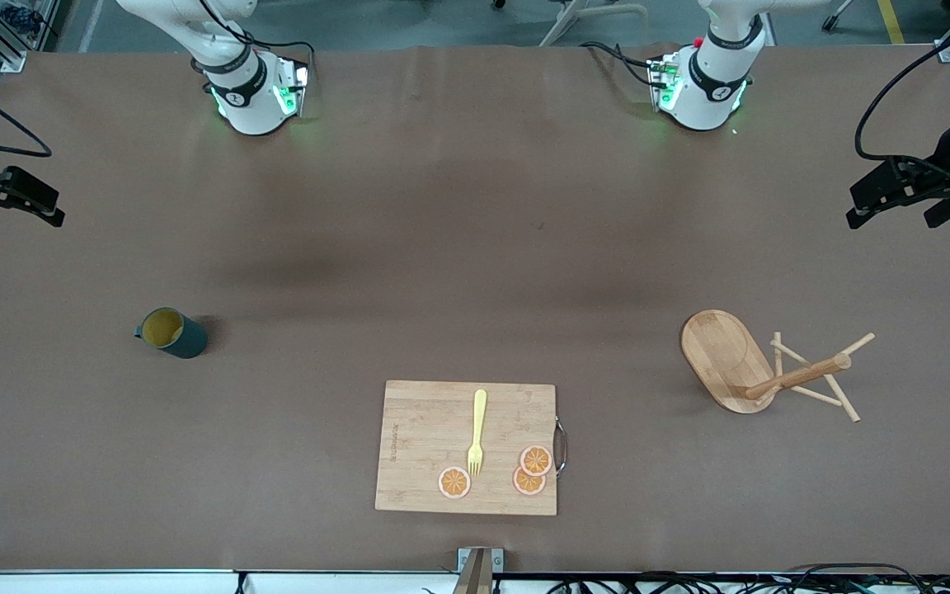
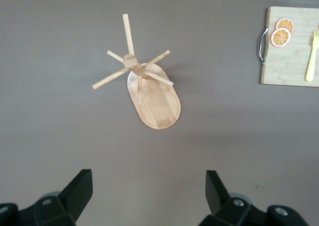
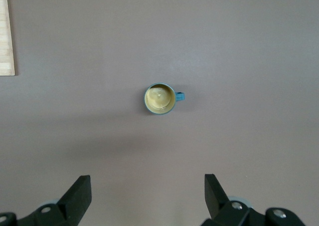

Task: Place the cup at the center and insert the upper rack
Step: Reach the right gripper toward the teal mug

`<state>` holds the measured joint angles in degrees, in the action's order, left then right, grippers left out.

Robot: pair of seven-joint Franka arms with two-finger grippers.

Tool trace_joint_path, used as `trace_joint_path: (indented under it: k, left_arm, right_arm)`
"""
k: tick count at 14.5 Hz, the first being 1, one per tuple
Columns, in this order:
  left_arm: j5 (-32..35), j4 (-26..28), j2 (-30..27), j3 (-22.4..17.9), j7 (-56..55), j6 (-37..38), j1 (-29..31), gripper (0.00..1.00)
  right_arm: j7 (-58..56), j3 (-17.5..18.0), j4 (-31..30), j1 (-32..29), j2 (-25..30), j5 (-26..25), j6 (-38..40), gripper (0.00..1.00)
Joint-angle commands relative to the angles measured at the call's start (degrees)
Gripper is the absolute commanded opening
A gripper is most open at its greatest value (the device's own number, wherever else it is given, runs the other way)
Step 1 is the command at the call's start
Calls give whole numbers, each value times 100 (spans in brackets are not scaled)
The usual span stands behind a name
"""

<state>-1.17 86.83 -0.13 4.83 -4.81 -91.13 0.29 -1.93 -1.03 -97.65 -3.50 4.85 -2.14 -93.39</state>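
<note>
The cup (image 1: 171, 332), a dark teal mug with a yellow inside, stands upright toward the right arm's end of the table; it also shows in the right wrist view (image 3: 160, 99). The upper rack (image 1: 772, 371), a bamboo mug tree with an oval base, a post and crossing pegs, stands toward the left arm's end; it also shows in the left wrist view (image 2: 144, 84). My left gripper (image 1: 894, 216) (image 2: 149, 175) is open and empty, up in the air over bare table short of the rack. My right gripper (image 1: 17, 210) (image 3: 148, 178) is open and empty, over bare table short of the cup.
A rectangular wooden cutting board (image 1: 417, 429) lies at the middle of the table near the front camera's edge. On it lie a yellow fork (image 1: 477, 433) and three orange slices (image 1: 454, 483). The board also shows in the left wrist view (image 2: 289, 61).
</note>
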Motion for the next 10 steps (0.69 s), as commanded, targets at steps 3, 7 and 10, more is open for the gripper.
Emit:
trace_joint_path:
  k: [3,7,10]
  left_arm:
    - [-41,-8,-31,27,-28,17,15,100]
    - [-41,-8,-31,27,-20,17,23,100]
    - [-41,-17,-31,27,-28,17,23,100]
  right_arm:
    - [-36,-2,-87,-2,104,12,5,100]
    - [-36,-11,-87,-2,95,12,14,100]
    - [-45,-20,-87,-37,51,12,-3,100]
